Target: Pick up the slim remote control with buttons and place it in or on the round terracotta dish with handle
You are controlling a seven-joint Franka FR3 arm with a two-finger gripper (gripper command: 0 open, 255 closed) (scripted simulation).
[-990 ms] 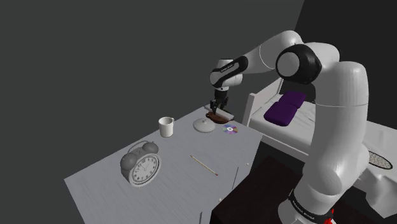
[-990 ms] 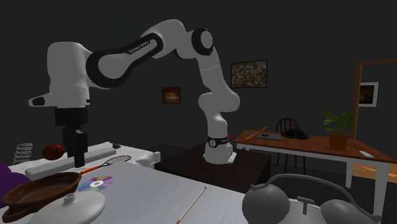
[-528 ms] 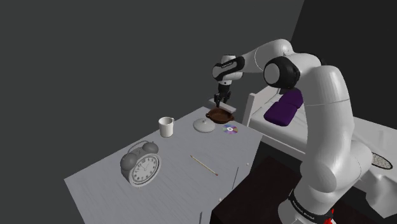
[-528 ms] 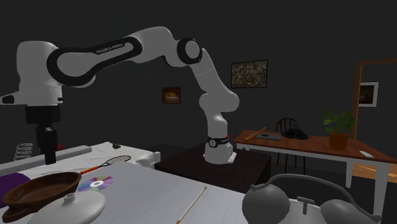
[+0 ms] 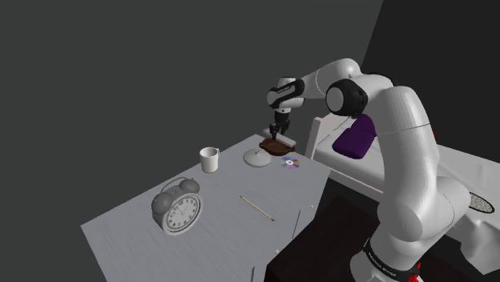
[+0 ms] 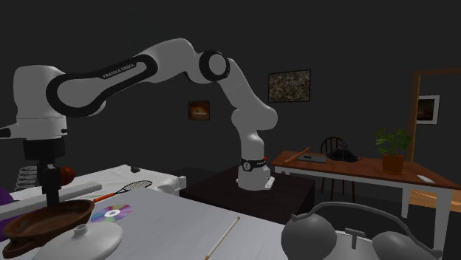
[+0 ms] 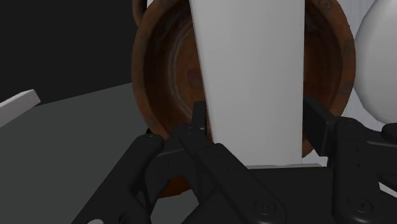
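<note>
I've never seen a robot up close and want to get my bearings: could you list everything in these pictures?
table: one, grey, carries most items
dish: one, brown, round, table's far end
remote: one, plain white, held over the dish
lid: one, white, domed, beside the dish
disc: one, shiny, by the lid
mug: one, white, mid-table
alarm clock: one, grey, table's near end
thin stick: one, pale, beside the clock
cushion: one, purple, on the white bed
potted plant: one, green, on a wooden desk
arm: one, white, reaching over the table
gripper: one, black, shut on the remote
</note>
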